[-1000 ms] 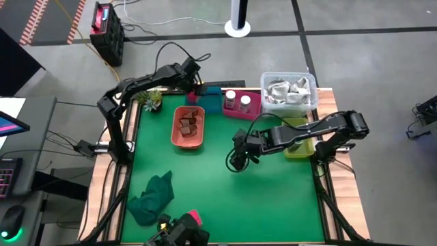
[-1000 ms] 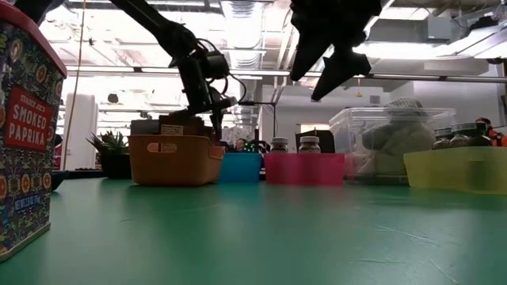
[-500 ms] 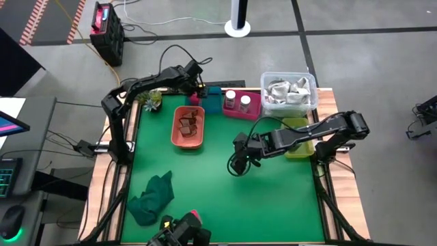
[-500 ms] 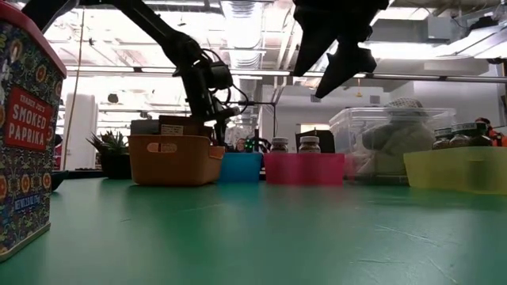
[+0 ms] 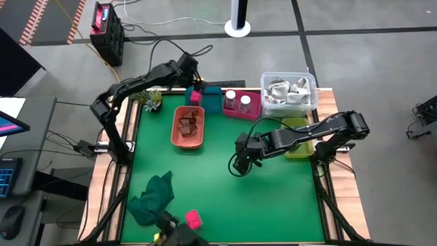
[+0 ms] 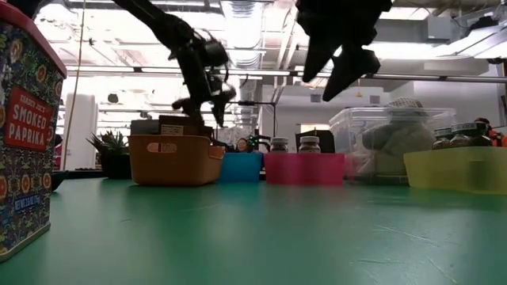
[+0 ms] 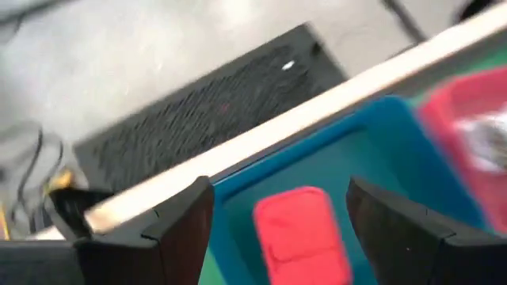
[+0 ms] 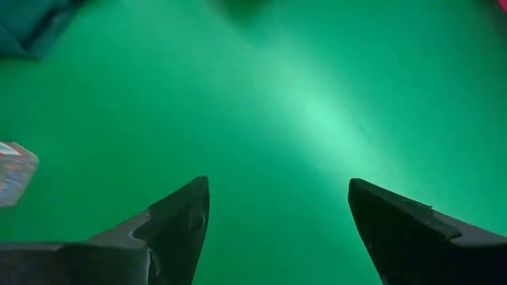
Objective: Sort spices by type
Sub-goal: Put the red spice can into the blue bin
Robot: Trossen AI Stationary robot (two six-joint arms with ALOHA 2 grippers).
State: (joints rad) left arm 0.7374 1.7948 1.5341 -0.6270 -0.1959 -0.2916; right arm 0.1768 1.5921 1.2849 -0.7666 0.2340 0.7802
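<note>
A magenta-lidded tin stands upright in the blue bin (image 5: pixel 213 96) at the table's far edge. My left gripper (image 5: pixel 193 80) hangs open above it, one finger on either side, touching nothing. A second magenta-lidded tin (image 5: pixel 193 219), the paprika, stands at the near edge. Reddish-brown pieces (image 5: pixel 189 124) lie in the orange bin (image 5: pixel 188 141). Two white-topped jars (image 5: pixel 237 100) stand in the pink bin (image 5: pixel 251 109), and greenish jars (image 6: pixel 463 133) in the yellow bin (image 5: pixel 298 149). My right gripper (image 5: pixel 239 164) hangs open over the green mat's middle.
A clear tub (image 5: pixel 289 91) of shiny packets stands at the far right corner. A dark green cloth (image 5: pixel 153 198) lies crumpled near the left front. A small plant (image 5: pixel 150 100) stands at the far left. Bare green mat (image 5: pixel 232 205) spreads in the middle and front.
My left gripper has risen from the blue bin toward the far edge, rolled a little, and spread its fingers wider. The magenta-lidded tin stays standing in the bin below it.
</note>
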